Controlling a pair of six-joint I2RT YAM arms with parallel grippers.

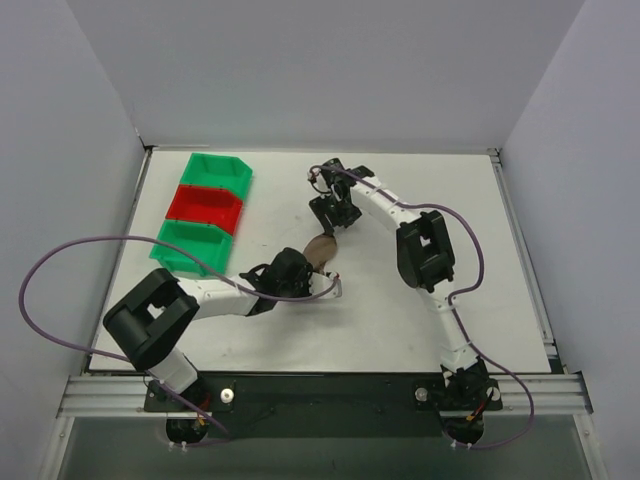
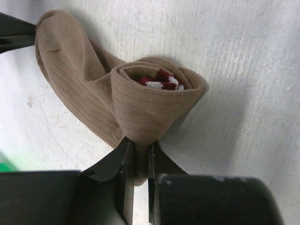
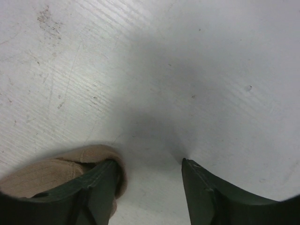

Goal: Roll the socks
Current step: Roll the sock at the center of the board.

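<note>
Socks [image 2: 93, 93] sit near the middle of the table [image 1: 480, 260], well clear of all edges. They're partly rolled, with the maroon striped cuff [image 2: 159, 82] tucked inside the roll. Left gripper [image 2: 138, 157] is clenched on the rolled end, fabric pinched between both fingers. Right gripper [image 3: 150, 187] is released, bare table between its fingers; one fingertip [image 3: 101, 187] touches the loose tan end. Three bins [image 1: 205, 215] sit toward the far left corner.
</note>
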